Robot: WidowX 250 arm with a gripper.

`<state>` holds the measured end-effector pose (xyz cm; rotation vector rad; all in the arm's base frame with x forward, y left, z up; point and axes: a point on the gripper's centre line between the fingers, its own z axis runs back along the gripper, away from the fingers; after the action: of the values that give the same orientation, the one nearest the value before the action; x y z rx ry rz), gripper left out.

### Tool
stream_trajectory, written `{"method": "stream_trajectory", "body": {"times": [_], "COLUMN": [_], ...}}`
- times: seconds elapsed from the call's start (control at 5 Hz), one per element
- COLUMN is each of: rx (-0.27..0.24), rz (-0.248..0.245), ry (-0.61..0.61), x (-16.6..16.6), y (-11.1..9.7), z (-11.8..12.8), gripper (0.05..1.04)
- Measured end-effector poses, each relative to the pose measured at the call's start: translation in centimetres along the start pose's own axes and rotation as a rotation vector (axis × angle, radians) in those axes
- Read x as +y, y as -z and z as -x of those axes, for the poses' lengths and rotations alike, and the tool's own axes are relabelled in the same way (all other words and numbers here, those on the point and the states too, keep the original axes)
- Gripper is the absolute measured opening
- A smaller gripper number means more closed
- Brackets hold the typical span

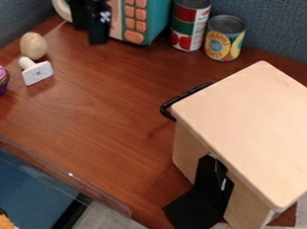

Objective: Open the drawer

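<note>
You have the gripper point(98, 37) hanging before the toy microwave point(160, 12), claw opening impossible to tell, while the drawer's black handle point(167, 107) juts from the wooden cabinet point(250, 129), presumably for hooking, the black bracket point(191, 214) at its side likely bracing it against your pull.

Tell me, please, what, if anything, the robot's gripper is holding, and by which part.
Nothing is held: the black gripper hangs before the teal toy microwave with orange buttons, no object visible at its tip.
</note>
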<state>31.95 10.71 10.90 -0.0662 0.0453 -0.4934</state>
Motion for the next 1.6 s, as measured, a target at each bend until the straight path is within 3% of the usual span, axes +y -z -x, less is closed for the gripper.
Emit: {"method": "stream_trajectory", "body": {"times": [0.6,0.8,1.0,1.6], "rx": [-0.066,-0.09,-0.117,-0.119], "rz": [-0.019,-0.009,0.032,0.025], "ry": [0.043,0.043,0.029,0.024], "x": [-5.6,-6.9,-7.6,-8.7], "y": [3.5,3.5,3.7,5.6], "z": [-4.4,-5.6,-7.2,-9.8], "gripper": [1.0,1.0,1.0,1.0]}}
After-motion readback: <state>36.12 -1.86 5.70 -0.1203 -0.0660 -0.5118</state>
